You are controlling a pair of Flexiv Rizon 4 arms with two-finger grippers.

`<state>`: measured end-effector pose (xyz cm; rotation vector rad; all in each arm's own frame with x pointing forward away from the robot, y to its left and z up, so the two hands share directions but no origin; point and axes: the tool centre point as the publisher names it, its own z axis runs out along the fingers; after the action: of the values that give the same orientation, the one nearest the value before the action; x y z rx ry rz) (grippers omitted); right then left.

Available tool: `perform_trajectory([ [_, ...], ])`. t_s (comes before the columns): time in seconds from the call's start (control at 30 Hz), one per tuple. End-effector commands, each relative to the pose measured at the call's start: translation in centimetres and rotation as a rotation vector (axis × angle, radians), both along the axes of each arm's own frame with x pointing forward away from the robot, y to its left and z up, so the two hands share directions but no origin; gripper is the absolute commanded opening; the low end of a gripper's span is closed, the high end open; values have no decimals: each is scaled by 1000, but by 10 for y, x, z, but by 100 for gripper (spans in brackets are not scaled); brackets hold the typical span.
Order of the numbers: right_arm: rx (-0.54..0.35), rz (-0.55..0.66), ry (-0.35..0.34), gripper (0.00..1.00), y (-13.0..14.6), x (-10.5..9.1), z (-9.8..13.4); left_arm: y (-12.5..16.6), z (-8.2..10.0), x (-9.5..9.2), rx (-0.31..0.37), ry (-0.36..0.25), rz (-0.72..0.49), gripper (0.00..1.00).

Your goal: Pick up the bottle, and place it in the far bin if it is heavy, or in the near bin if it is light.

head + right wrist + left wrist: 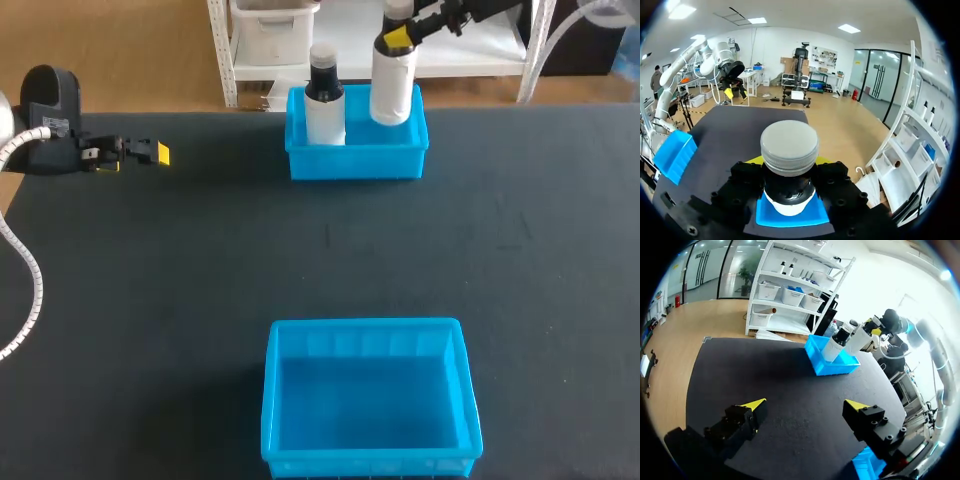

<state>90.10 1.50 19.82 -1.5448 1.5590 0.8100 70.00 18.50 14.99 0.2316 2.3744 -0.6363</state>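
Near bin [272,400], then far bin [355,165] (one bottle [325,110] in it, another held over it).

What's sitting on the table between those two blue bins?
Nothing: the head view shows only bare black table between the far bin and near bin.

Grey-capped bottle [394,85] upright over the far bin [355,162]
White body, held over the blue bin's right half; the matching blue near bin [365,400] lies well apart

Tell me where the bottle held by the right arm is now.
Head view: the bottle hangs over the far bin's right half, a second bottle just left of it, the right gripper shut on its neck.
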Motion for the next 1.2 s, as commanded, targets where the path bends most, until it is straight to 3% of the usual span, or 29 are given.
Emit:
perform_trajectory([
  [0.03,0,135,90,0,3,11,-5,0,0,0,0,0,0,100],
  [1.2,-7,134,154,0,13,15,-62,0,0,0,0,0,0,100],
])
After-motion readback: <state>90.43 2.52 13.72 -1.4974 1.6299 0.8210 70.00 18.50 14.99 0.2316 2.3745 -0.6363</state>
